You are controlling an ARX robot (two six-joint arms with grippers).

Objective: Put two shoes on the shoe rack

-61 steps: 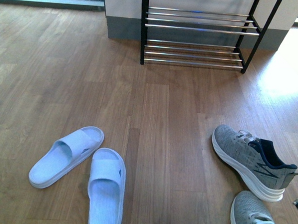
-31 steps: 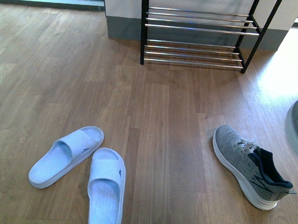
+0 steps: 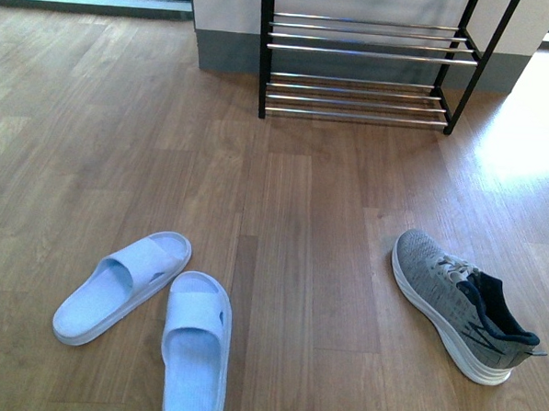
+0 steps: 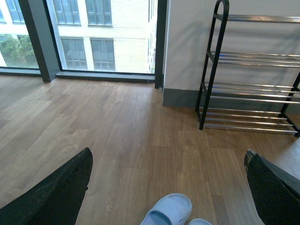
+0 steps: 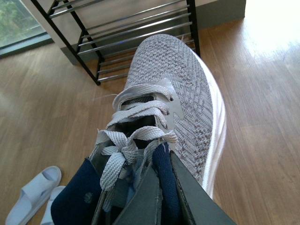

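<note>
Two light blue slide slippers lie on the wood floor at the front left, one angled (image 3: 121,286) and one pointing forward (image 3: 196,345); the angled one also shows in the left wrist view (image 4: 166,212). The shoe rack (image 3: 364,72) with black frame and chrome rods stands against the far wall. My left gripper (image 4: 168,187) is open and empty, above the floor on the near side of the slippers. My right gripper (image 5: 161,187) is shut on the navy collar of a grey sneaker (image 5: 178,93) and holds it off the floor, toe toward the rack (image 5: 136,33). Neither arm shows in the front view.
A second grey sneaker (image 3: 458,303) with a navy lining lies on the floor at the right. A grey-based wall (image 3: 228,28) stands behind the rack, with a window (image 4: 84,33) to its left. Bright sunlight falls on the floor at far right.
The grey sneaker at the bottom right of the front view has been lifted and has left that view. The other sneaker shifted slightly. The slippers have not moved.
</note>
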